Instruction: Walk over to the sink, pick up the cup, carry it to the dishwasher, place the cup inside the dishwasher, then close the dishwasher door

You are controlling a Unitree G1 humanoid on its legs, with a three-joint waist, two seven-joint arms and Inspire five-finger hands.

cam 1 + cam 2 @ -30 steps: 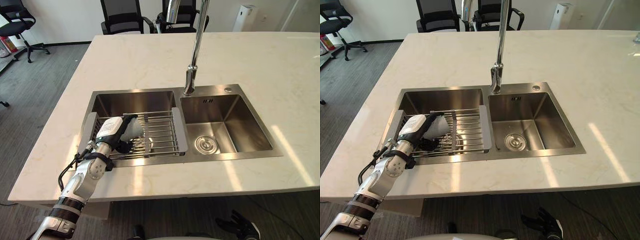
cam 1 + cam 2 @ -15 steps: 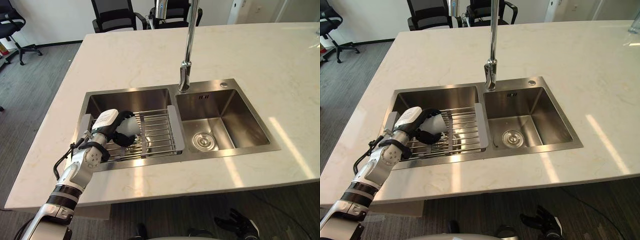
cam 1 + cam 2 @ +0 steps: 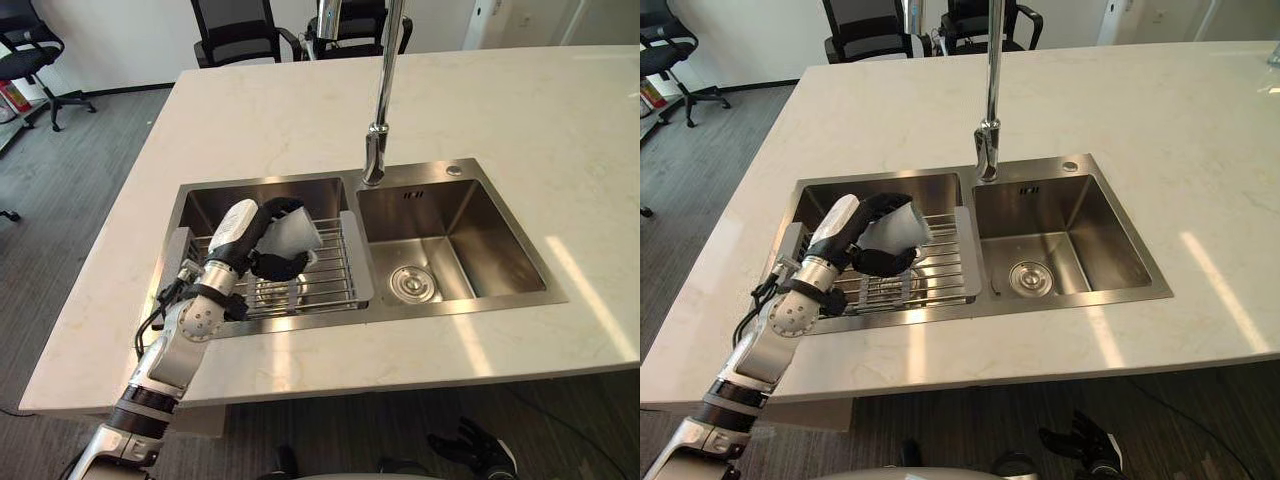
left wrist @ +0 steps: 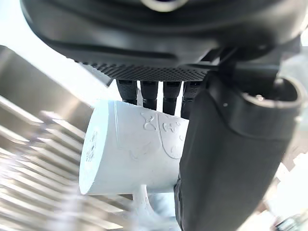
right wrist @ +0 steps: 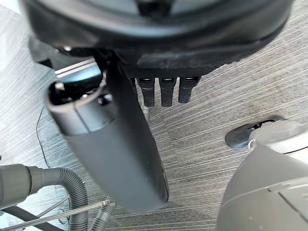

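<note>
Over the left bowl of the sink [image 3: 205,205], my left hand [image 3: 243,228] was wrapped round the white cup [image 3: 298,232], fingers on top and thumb below. The cup lay tipped on its side, up in the air just above the wire rack [image 3: 335,272]. To do this well, I thought I should hold tight, raise the cup clear of the rack and the sink wall, and stay away from the tall tap [image 3: 378,140]. Far right, low by the floor, my right hand [image 3: 478,448] hung loose, holding nothing.
</note>
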